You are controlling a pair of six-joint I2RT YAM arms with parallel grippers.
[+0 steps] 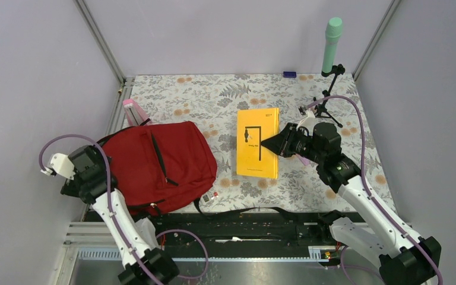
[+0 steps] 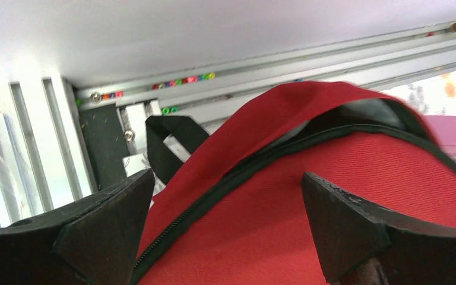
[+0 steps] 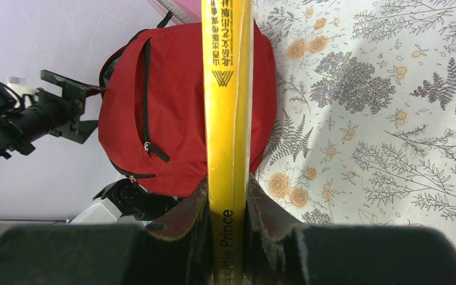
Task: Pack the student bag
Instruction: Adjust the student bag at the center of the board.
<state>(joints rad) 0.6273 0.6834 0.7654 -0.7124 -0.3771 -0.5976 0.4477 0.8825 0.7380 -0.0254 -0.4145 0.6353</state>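
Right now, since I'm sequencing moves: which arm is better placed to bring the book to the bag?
Right: the right claw grips the yellow book; the left claw is open at the student bag.

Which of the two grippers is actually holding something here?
The right gripper, shut on the yellow book; the left gripper is open over the red backpack, gripping nothing.

A robot lab cell: plain lilac panels framed by aluminium posts box in a table under a floral cloth. Cabled arms rise at 6 o'clock by a black rail. A small tripod stands at 1 o'clock.
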